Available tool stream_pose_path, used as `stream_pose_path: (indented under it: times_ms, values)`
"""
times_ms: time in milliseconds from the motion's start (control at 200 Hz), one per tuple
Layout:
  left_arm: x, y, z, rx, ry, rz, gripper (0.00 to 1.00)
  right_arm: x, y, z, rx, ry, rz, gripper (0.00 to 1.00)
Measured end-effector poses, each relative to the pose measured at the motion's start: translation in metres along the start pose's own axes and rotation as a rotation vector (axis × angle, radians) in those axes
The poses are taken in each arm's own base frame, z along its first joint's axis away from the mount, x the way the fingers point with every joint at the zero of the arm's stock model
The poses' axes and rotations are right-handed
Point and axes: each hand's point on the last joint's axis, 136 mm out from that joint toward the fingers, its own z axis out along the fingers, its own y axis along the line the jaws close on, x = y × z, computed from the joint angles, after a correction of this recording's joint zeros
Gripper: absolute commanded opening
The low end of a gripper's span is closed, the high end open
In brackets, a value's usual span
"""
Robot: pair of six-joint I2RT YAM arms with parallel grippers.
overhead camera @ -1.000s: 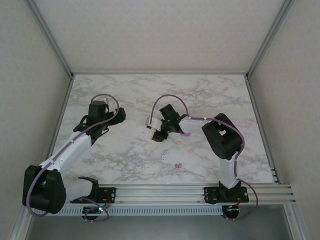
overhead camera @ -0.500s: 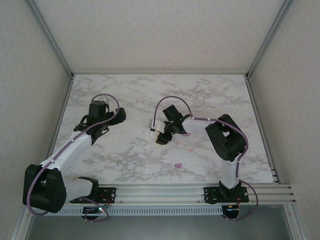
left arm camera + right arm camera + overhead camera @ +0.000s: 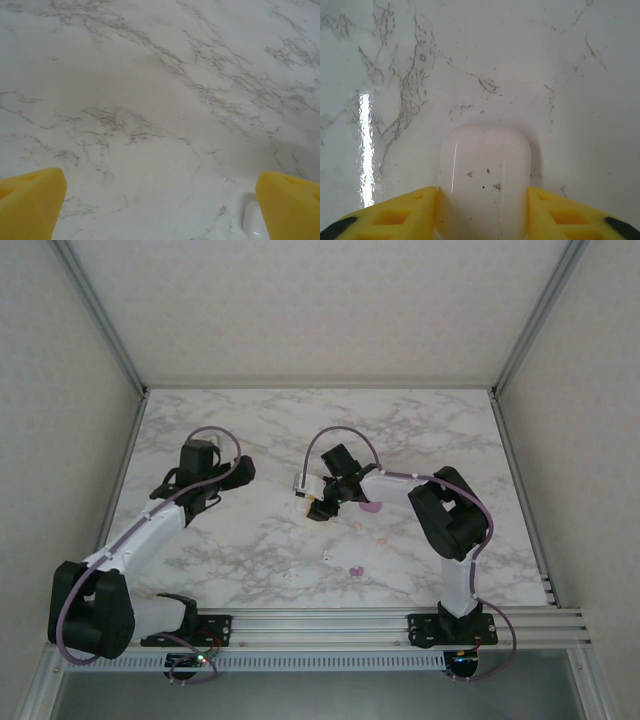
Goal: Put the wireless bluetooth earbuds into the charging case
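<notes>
Squarely at bottom centre, the right gripper clamps a white charging case. The left gripper hangs over the marble table, fingers wide apart.

White marble counter streaked with fine grey veins. Glossy white charging case flecked with tiny dark specks. The left end effector and right end effector have bright yellow fingers. Two small white earbuds.
</notes>
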Motion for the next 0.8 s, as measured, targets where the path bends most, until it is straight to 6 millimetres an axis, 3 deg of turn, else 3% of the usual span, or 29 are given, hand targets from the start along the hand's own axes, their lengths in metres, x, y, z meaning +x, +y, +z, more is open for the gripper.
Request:
stream_pose_path:
  times_ms: [135,270,581,801]
  values:
    - [0.002,-0.010,0.002,0.050,0.025,0.000,0.93,0.000,0.001,-0.002,0.016,-0.022,-0.005,0.41]
    - [0.005,-0.024,0.002,0.127,0.053,-0.009,0.93,-0.006,0.005,-0.018,0.051,-0.062,-0.021,0.40]
    - [0.016,-0.081,-0.007,0.457,0.153,-0.032,0.91,-0.074,-0.011,-0.084,0.225,-0.286,-0.124,0.40]
    - [0.031,-0.111,-0.017,0.614,0.254,-0.019,0.78,-0.092,-0.017,-0.099,0.274,-0.348,-0.147,0.40]
